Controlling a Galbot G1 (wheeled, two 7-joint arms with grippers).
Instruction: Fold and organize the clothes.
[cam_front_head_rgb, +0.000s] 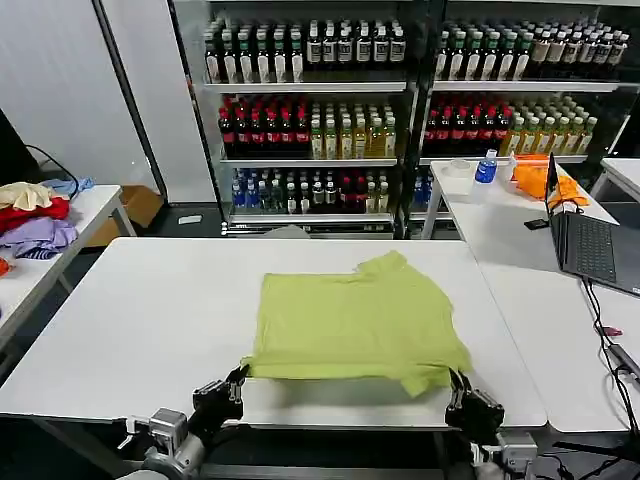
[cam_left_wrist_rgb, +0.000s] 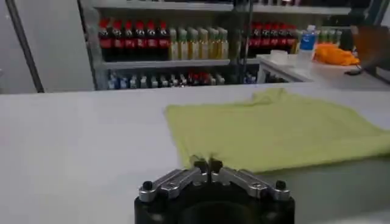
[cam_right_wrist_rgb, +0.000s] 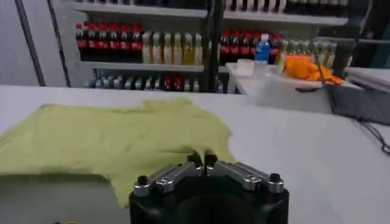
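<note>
Head view: we see the lime-green shirt (cam_front_head_rgb: 355, 322) on the white worktop (cam_front_head_rgb: 140, 320) with its near edge held up by both tools, roughly centred and toward the near edge, folded into a rough rectangle with a sleeve or collar bump at the far side and a small flap sticking out at the near right corner. Left tool (cam_front_head_rgb: 238, 382) sits at the near left corner of the shirt, right at the fabric edge. Right tool (cam_front_head_rgb: 459, 385) sits at the near right corner, just beside the flap.

Left wrist view: we see the left tool (cam_left_wrist_rgb: 208, 165) with its fingertips pressed together, no gap, at the near edge of the shirt (cam_left_wrist_rgb: 280, 131); the fabric is pinched between them.

Right wrist view: right tool (cam_right_wrist_rgb: 202, 162) likewise has its tips closed against each other, right at the shirt (cam_right_wrist_rgb: 109, 140) edge; fabric pinched between them.

Also in the head view: a side worktop on the left with a red, purple and cream garment pile (cam_front_head_rgb: 32, 220), a laptop (cam_front_head_rgb: 585, 240) and orange cloth (cam_front_head_rgb: 535, 178) on the right worktop, drink shelves (cam_front_head_rgb: 400, 100) behind.
</note>
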